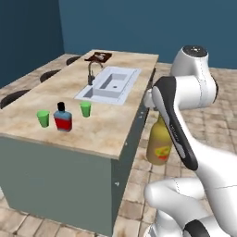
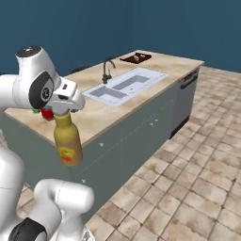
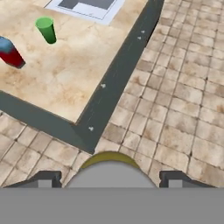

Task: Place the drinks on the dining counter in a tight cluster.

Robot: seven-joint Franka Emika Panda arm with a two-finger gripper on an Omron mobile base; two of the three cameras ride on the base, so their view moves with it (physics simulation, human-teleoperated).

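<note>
My pincer [image 2: 62, 111] is clamped on the amber bottle [image 2: 67, 140], held in the air beside the counter's [image 1: 106, 134] corner.

The amber bottle [image 2: 68, 141] is showing a yellow-and-red label and a grey cap. The blue bottle [image 1: 63, 118] is wearing a red label and black cap, with a green cup [image 1: 43, 118] to its left and another green cup [image 1: 85, 109] to its right. The dining counter [image 1: 106, 134] is displaying beige marbling over a grey-green base, beside the white-grey sink [image 1: 111, 84] and the black faucet [image 1: 92, 71].
</note>
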